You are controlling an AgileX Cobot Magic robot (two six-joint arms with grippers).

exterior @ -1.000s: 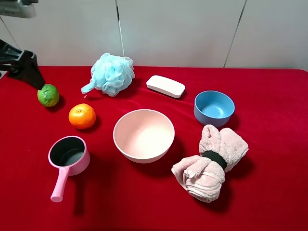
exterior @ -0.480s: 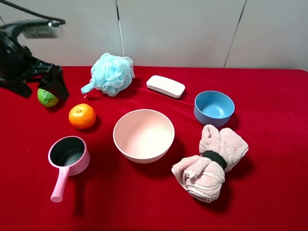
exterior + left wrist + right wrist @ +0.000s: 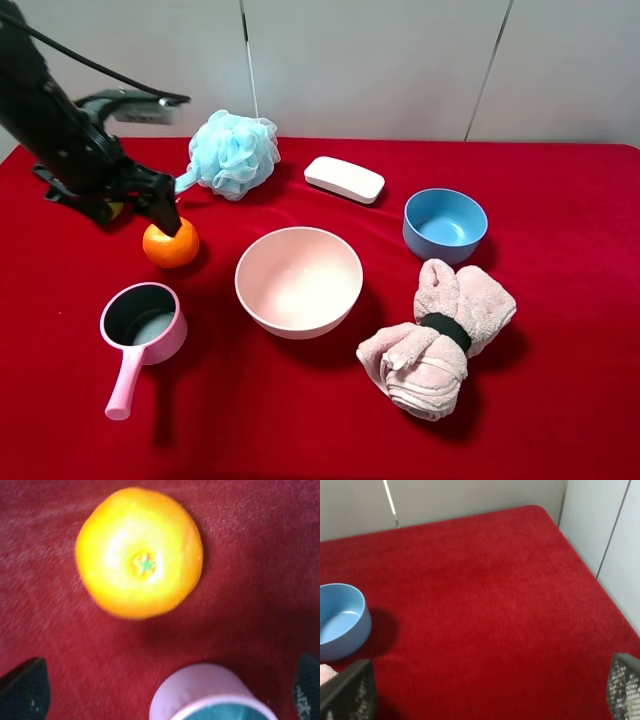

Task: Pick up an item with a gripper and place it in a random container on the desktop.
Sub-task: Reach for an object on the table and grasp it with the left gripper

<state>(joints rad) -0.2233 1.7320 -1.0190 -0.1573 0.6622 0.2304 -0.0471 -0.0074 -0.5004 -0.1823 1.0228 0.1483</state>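
Note:
The orange (image 3: 170,245) lies on the red desktop (image 3: 560,300), left of the pale pink bowl (image 3: 298,280). My left gripper (image 3: 165,215) hangs just above and behind the orange with its fingers spread. In the left wrist view the orange (image 3: 140,552) sits ahead of the open left gripper (image 3: 165,687), not between its fingertips (image 3: 25,690). My right gripper (image 3: 485,692) is open and empty over bare red cloth at the table's far right; it is out of the exterior view.
A pink saucepan (image 3: 140,325) stands in front of the orange; its rim shows in the left wrist view (image 3: 215,695). A blue loofah (image 3: 232,153), white case (image 3: 344,179), blue bowl (image 3: 445,225) and rolled pink towel (image 3: 435,340) lie around. The lime is hidden behind the left arm.
My left arm has swung in from the far left, past the lime, and now hangs over the orange. Nothing on the table has moved.

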